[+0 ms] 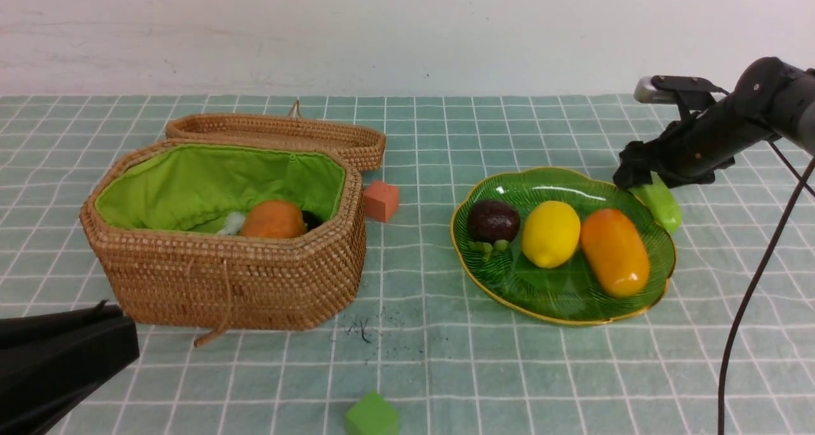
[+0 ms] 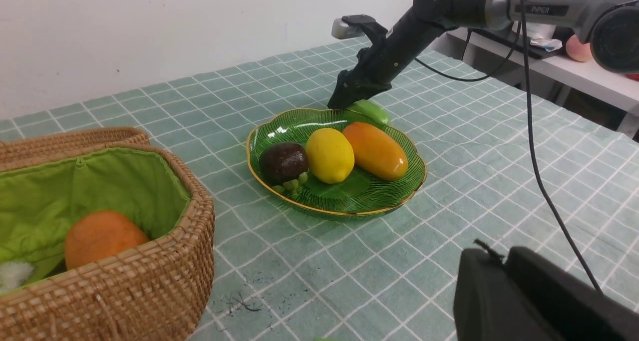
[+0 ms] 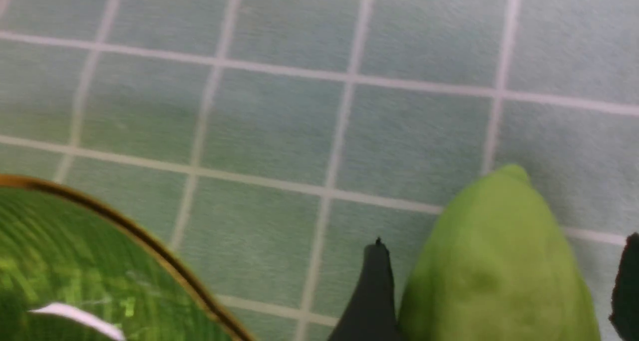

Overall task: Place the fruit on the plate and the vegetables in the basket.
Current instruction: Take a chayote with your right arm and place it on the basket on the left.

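Note:
The green glass plate (image 1: 560, 292) holds the mangosteen (image 1: 493, 220), lemon (image 1: 551, 234) and mango (image 1: 614, 251). The light-green gourd (image 1: 662, 206) lies on the cloth just behind the plate's far right rim. My right gripper (image 1: 637, 177) is down over its end; in the right wrist view the gripper (image 3: 504, 243) is open with one finger on each side of the gourd (image 3: 494, 271). The open wicker basket (image 1: 235, 282) holds the potato (image 1: 274, 220) and a dark bit beside it; the carrot is hidden. My left gripper (image 2: 499, 253) is shut and empty.
The basket's lid (image 1: 280, 132) lies open behind it. An orange-red cube (image 1: 381, 200) sits between basket and plate. A green cube (image 1: 372, 416) sits at the front edge. The right arm's cable (image 1: 751, 295) hangs at the right.

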You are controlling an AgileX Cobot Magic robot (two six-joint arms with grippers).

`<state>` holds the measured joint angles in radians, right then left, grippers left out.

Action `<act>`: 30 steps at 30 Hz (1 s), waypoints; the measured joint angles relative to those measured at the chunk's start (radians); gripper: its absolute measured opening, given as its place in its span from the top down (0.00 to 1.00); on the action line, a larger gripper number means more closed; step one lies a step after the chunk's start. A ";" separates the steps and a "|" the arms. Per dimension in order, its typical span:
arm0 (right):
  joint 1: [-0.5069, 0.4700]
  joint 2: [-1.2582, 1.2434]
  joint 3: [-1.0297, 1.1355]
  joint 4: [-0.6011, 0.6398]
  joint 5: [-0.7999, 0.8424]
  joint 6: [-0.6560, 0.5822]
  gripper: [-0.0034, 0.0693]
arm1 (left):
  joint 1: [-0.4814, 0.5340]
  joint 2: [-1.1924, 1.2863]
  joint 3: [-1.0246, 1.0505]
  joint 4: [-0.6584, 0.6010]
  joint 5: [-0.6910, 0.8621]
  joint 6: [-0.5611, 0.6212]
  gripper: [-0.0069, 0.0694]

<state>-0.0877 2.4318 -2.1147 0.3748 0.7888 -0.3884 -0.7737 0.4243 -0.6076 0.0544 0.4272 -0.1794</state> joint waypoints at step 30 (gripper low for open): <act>-0.001 -0.014 -0.006 -0.049 0.117 0.030 0.37 | 0.000 0.000 0.000 0.019 -0.001 -0.001 0.84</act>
<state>-0.0886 2.4180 -2.1202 0.3257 0.9056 -0.3586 -0.7737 0.4243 -0.6076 0.0731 0.4262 -0.1802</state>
